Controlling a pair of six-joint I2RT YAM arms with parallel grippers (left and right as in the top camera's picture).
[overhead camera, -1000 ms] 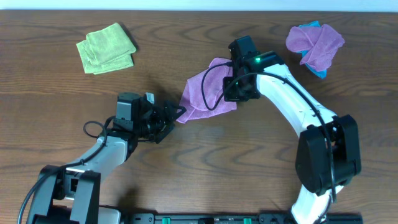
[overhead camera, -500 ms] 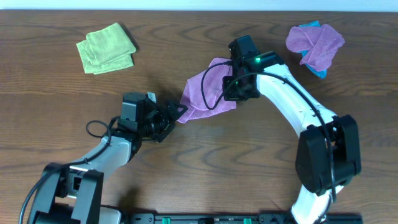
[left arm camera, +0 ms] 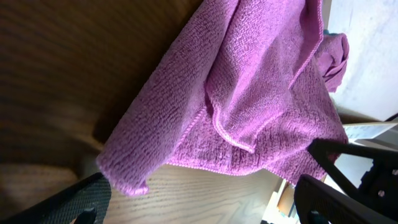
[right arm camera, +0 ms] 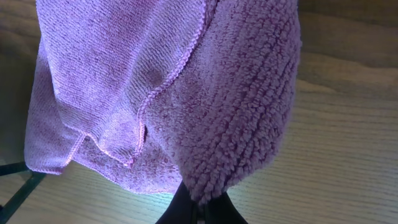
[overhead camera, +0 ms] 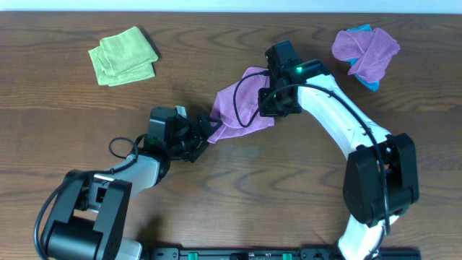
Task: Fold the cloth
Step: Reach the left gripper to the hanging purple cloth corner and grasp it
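The left gripper (left arm camera: 200, 194) has its fingers (left arm camera: 84, 199) spread wide, holding nothing; the near corner of the cloth (left arm camera: 249, 99) lies just beside one finger, with bare table (left arm camera: 56, 74) showing between the pair. The right gripper (right arm camera: 194, 210) is pinched tight on a thick fold of the same cloth, which drapes from that pinch in layers (its fingers are all but buried, only dark tips showing). From overhead the cloth sits mid-table between the arms, bunched and raised at the right gripper, its lower left corner trailing to the wood at the left gripper. Well apart lie a folded green cloth (overhead camera: 123, 55) at the far left and a purple-and-blue heap (overhead camera: 364, 48) at the far right.

The step in hand looks like securing that loose corner so both arms can stretch the cloth flat before folding. To do it well, the left fingers should straddle the corner, go low enough to catch every layer of the hem, then close squarely. The right should hold steady meanwhile; a pull now would likely drag the corner out of reach. Only once both grips are sure should the arms draw apart, evenly, so the cloth lies smooth and its edges can be matched
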